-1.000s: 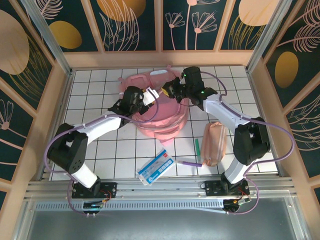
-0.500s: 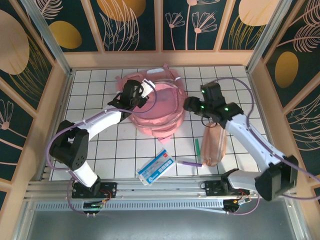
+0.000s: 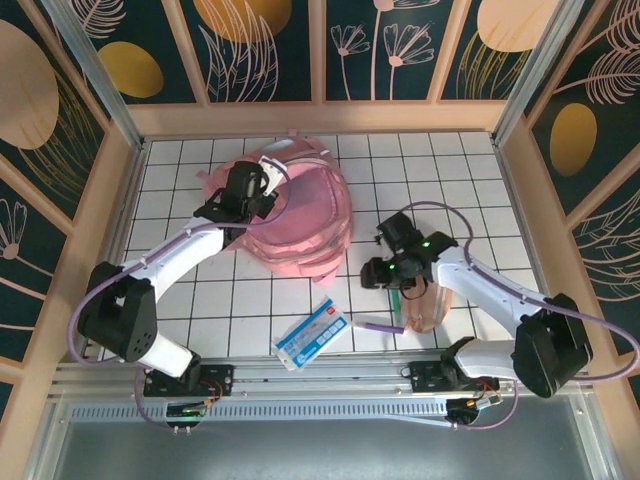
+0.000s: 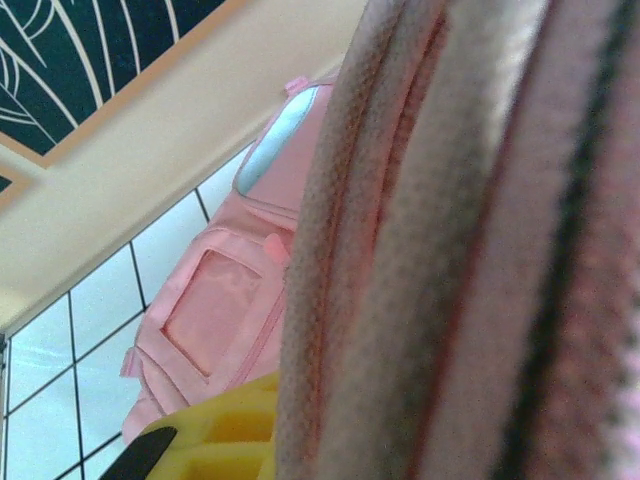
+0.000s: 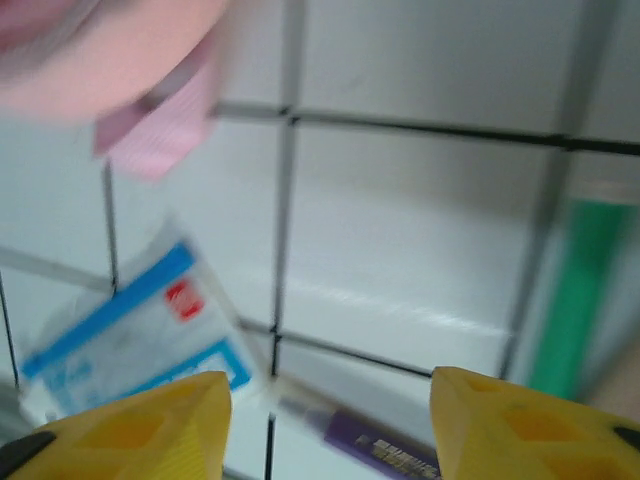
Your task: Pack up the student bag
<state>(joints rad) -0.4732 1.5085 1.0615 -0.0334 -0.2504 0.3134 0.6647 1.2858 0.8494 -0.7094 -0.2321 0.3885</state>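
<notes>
Top external view: the student bag [image 3: 305, 225], a large, rounded pink backpack, lies flat on the far-left part of the white tiled table [image 3: 470, 180]. The left gripper [image 3: 258, 182] is clamped on the bag's upper-left rim. The right gripper [image 3: 378, 272] hangs over bare tiles just right of the bag, its 2 fingers apart and holding nothing.

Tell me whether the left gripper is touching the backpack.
Touching. In the left wrist view the backpack's padded rim lies pressed against the yellow finger of the left gripper; the top view puts that gripper on the bag's upper-left edge.
</notes>
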